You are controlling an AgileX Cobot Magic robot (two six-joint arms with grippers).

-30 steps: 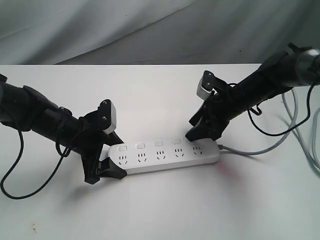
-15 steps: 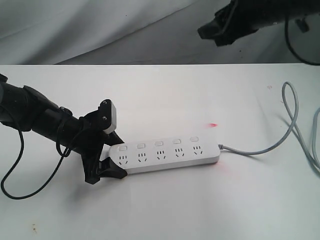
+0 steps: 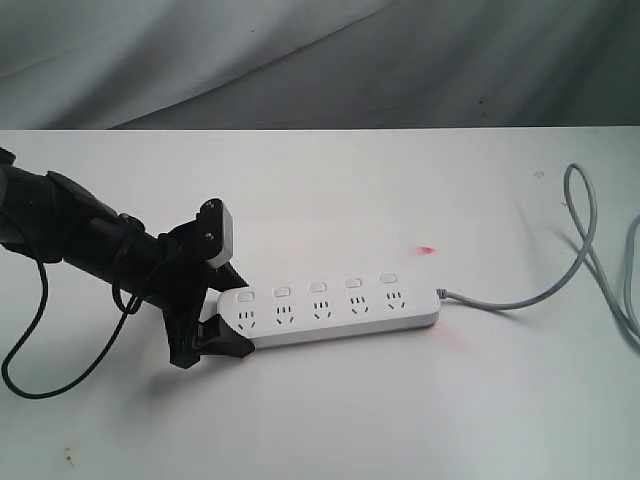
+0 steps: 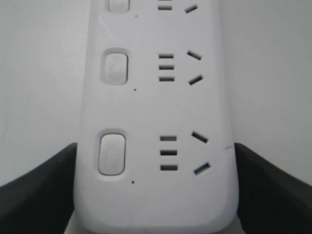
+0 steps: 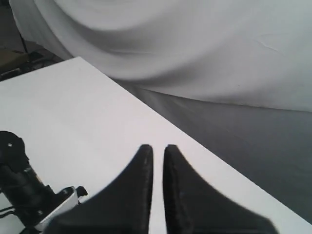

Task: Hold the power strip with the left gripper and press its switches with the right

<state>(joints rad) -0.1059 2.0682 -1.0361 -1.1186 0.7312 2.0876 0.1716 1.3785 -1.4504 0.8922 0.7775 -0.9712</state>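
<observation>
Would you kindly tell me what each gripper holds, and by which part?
The left gripper clamps the power strip across its rounded end, opposite the cord. The right gripper holds nothing; its fingers are almost together.

The left pincer (image 3: 240, 315) clamps one end of the power strip (image 3: 340, 312); the switches (image 3: 317, 287) lie unobstructed from above.

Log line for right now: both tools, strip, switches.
left tool: clamped on power strip end | right tool: nearly shut, empty, outside exterior view | switches: none being pressed | strip: flat on table
</observation>
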